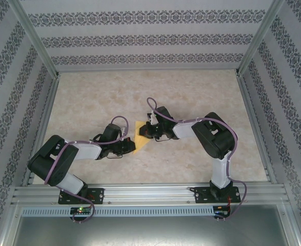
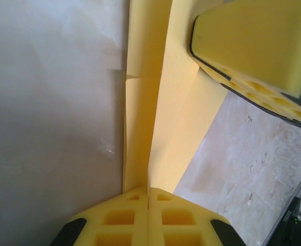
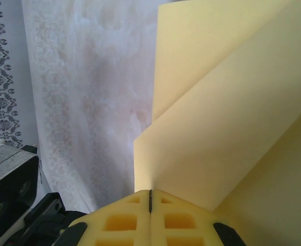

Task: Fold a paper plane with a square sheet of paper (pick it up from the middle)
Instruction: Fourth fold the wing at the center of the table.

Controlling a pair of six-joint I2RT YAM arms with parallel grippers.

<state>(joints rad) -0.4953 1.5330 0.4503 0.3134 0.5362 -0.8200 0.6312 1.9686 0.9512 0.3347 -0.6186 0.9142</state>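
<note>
left gripper (image 2: 148, 202): yellow waffle-moulded fingers pressed together, pinching the sheet of paper (image 2: 158, 102) at its edge
right gripper (image 3: 150, 201): same yellow pads, closed on the opposite side
sheet of paper: matte yellow-orange, plain, folded in layers, sharp creases, held between both grippers
table (image 1: 191, 92): pale beige, marbled
walls (image 1: 140, 38): striped floral print
</note>
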